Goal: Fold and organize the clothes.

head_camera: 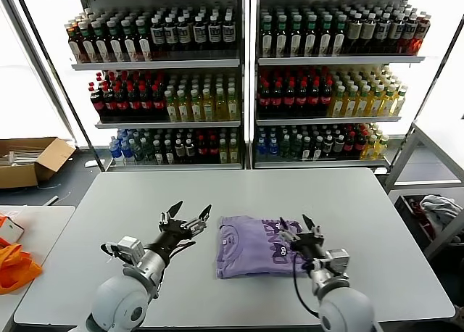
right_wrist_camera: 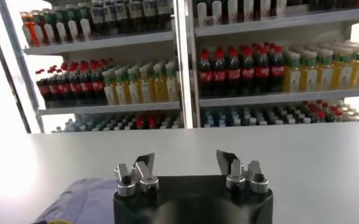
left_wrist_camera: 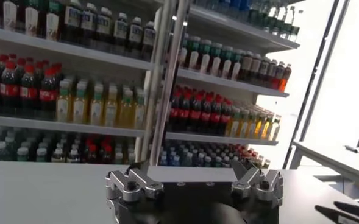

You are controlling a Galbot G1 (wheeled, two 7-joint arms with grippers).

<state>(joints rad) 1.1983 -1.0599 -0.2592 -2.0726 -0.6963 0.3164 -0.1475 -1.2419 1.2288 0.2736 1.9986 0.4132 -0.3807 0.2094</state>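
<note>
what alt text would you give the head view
A folded lavender T-shirt lies on a grey table, with the open left gripper beside it and the open right gripper above its printed edge. Shelves of bottled drinks stand behind.

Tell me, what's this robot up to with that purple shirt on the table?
It is folding laundry. The lavender T-shirt lies folded into a neat rectangle on the grey table, print side up. Neither arm holds it: the left gripper hovers open just beside the shirt, and the right gripper hangs open above its printed edge. Shelves of bottled drinks stand behind.
</note>
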